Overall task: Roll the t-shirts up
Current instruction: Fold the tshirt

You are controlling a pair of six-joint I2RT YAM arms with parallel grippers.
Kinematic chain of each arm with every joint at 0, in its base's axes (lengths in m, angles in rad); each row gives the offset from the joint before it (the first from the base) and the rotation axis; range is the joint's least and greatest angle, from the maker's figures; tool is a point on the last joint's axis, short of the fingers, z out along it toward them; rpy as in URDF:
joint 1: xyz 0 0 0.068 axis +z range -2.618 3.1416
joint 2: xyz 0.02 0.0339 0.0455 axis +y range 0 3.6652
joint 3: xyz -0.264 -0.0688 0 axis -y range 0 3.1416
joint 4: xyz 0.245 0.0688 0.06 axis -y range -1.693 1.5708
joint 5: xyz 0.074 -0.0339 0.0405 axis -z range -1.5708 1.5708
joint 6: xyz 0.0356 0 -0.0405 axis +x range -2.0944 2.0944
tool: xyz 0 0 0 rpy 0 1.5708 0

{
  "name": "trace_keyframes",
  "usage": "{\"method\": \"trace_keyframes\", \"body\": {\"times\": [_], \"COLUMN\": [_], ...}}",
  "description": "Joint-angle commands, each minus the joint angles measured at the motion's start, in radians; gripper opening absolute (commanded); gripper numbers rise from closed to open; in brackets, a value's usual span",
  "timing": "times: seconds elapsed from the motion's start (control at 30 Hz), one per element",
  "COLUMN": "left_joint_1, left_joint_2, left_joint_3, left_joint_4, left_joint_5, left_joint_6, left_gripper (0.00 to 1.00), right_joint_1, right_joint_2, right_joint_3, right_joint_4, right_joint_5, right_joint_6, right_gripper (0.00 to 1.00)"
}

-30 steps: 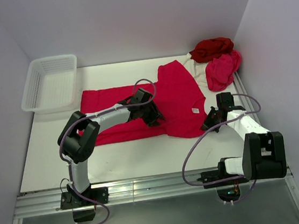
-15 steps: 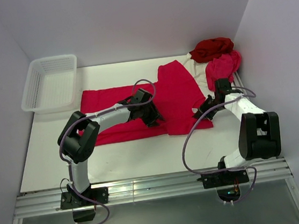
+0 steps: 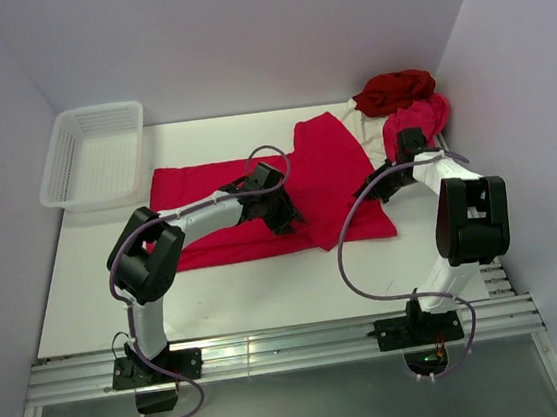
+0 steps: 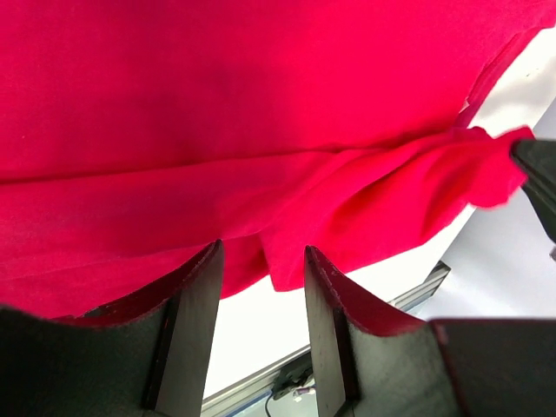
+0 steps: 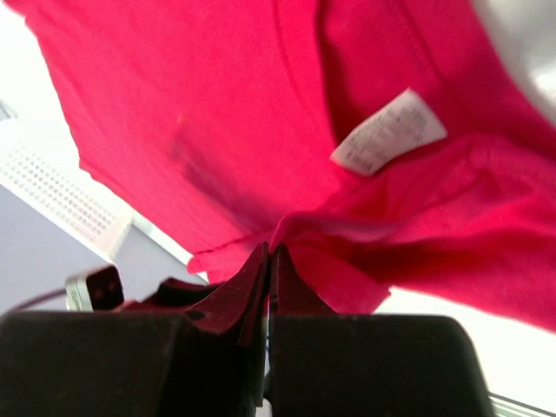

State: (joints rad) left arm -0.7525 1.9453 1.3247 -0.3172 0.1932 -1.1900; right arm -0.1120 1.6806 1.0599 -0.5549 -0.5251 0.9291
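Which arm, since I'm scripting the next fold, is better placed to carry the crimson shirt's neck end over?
Right. The right pincer is shut on the crimson shirt near the neck label, with that edge lifted; the left pincer is open, low over the shirt's middle, gripping nothing.

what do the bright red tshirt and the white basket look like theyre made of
The bright crimson short-sleeved t-shirt looks like soft, matte knit fabric, perhaps cotton. It wrinkles and bunches where the jaws of the right gripper pinch it, and it has a stitched seam and a sewn-in white label. The white mesh basket looks like rigid moulded plastic, with straight walls and a regular grid of holes.
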Motion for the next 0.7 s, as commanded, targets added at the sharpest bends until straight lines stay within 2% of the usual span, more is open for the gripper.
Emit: {"method": "trace_keyframes", "body": {"times": [0.0, 0.2, 0.3, 0.37, 0.4, 0.43, 0.5, 0.53, 0.63, 0.67], "left_joint_1": [-0.005, -0.005, -0.005, -0.005, -0.004, -0.004, -0.004, -0.004, 0.001, 0.001], "left_joint_2": [-0.055, -0.055, -0.054, -0.054, -0.055, -0.055, -0.057, -0.059, -0.063, -0.066], "left_joint_3": [0.045, 0.064, 0.076, 0.088, 0.093, 0.102, 0.113, 0.123, 0.137, 0.139], "left_joint_4": [-0.010, -0.026, -0.037, -0.049, -0.052, -0.065, -0.075, -0.082, -0.098, -0.108], "left_joint_5": [-0.018, -0.023, -0.023, -0.026, -0.028, -0.029, -0.040, -0.044, -0.049, -0.048], "left_joint_6": [0.012, 0.020, 0.024, 0.027, 0.033, 0.036, 0.046, 0.050, 0.066, 0.069], "left_gripper": [0.48, 0.48, 0.48, 0.48, 0.48, 0.48, 0.48, 0.48, 0.48, 0.48], "right_joint_1": [-0.020, -0.038, -0.038, -0.040, -0.041, -0.044, -0.043, -0.043, -0.046, -0.046], "right_joint_2": [0.019, 0.070, 0.082, 0.076, 0.074, 0.071, 0.068, 0.062, 0.021, 0.007], "right_joint_3": [0.029, 0.060, 0.080, 0.080, 0.080, 0.090, 0.121, 0.124, 0.121, 0.120], "right_joint_4": [0.055, 0.134, 0.183, 0.245, 0.262, 0.263, 0.240, 0.228, 0.216, 0.192], "right_joint_5": [-0.023, -0.039, -0.067, -0.084, -0.095, -0.092, -0.072, -0.069, -0.040, -0.029], "right_joint_6": [0.062, 0.115, 0.145, 0.169, 0.174, 0.171, 0.128, 0.111, 0.025, -0.048], "right_gripper": [0.00, 0.00, 0.06, 0.18, 0.28, 0.49, 0.53, 0.60, 0.59, 0.58]}}
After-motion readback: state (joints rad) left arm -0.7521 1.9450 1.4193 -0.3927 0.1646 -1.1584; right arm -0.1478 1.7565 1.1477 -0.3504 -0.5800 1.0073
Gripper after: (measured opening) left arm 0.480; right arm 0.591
